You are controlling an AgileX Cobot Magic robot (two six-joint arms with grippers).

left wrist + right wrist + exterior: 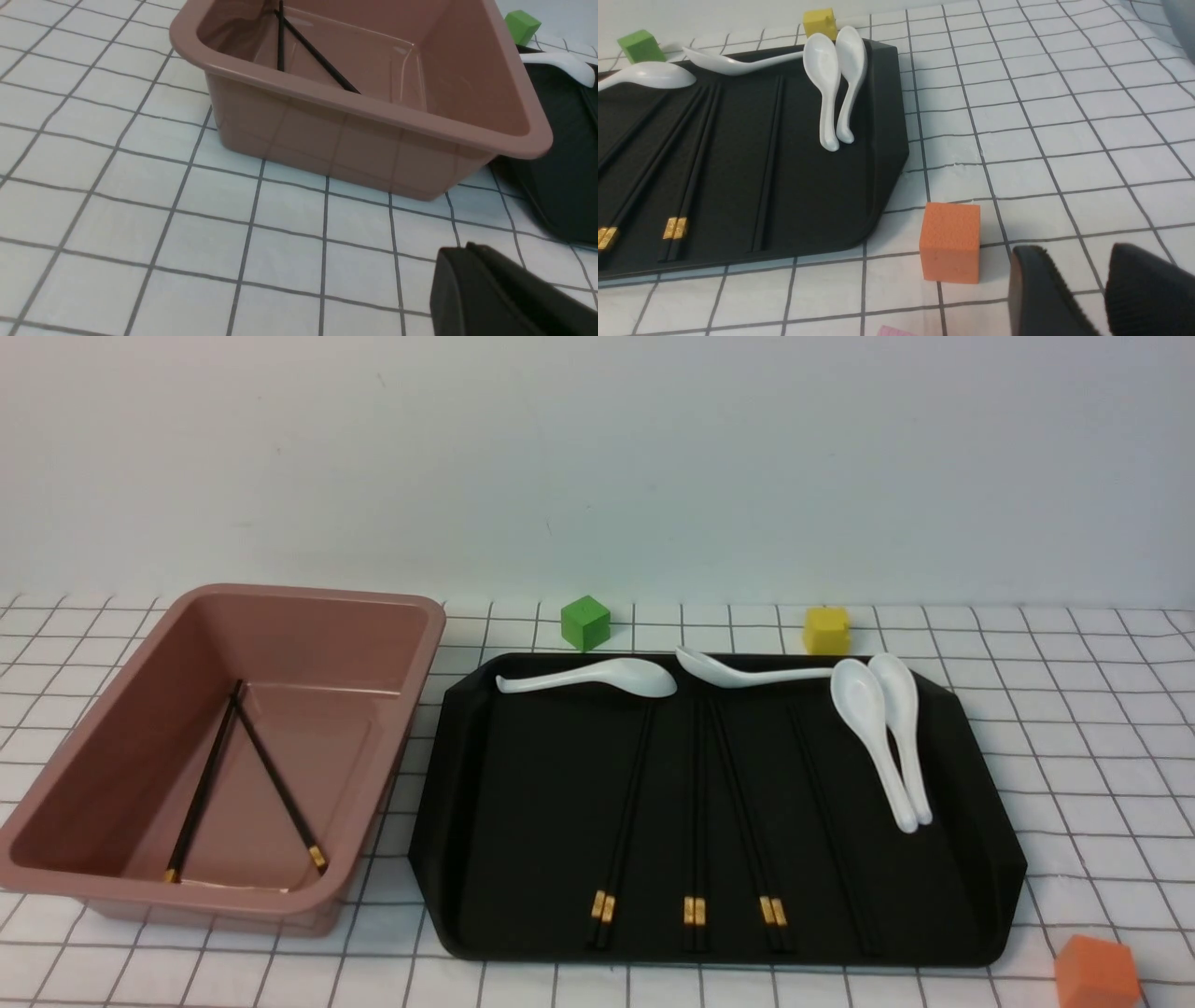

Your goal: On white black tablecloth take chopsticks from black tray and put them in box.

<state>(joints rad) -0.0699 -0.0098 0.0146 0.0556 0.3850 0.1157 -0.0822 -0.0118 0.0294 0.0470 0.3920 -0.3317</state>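
The pinkish-brown box (308,644) stands at the left on the tablecloth (1074,756), with two chopsticks (203,784) lying crossed inside. The black tray (523,803) lies to its right. It holds three gold-banded pairs of chopsticks (695,803) and one more pair (830,821) further right. Neither gripper shows in the front view. In the left wrist view my left gripper (458,248) is shut and empty over the cloth, in front of the box (373,140). In the right wrist view my right gripper (1076,249) is open and empty over the cloth, beside the tray (808,186) and its chopsticks (693,163).
Several white spoons (882,737) lie along the tray's far part. A green cube (585,622) and a yellow cube (826,630) sit behind the tray. An orange cube (950,240) stands on the cloth between the tray's near right corner and my right gripper.
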